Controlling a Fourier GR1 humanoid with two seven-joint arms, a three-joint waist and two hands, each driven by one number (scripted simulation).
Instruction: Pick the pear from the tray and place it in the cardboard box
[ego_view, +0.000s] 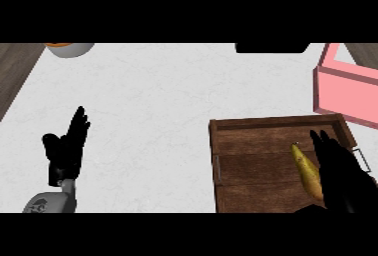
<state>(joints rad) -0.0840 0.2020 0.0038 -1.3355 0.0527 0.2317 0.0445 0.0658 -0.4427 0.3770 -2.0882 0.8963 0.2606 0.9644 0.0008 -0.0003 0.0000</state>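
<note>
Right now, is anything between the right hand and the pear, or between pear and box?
Nothing visible. The right hand lies beside the pear in the tray; only its rim separates pear from the pink box.

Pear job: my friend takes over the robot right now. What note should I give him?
Left hand: open, resting fingers up at the view's left, holding nothing.
Right hand: open, fingers straight, over the tray right beside the pear, not gripping it.
The pear lies in the tray; the pink box sits beyond it, upper right.
Done: nothing placed. Left: grasp the pear, lift, put it in the box.
</note>
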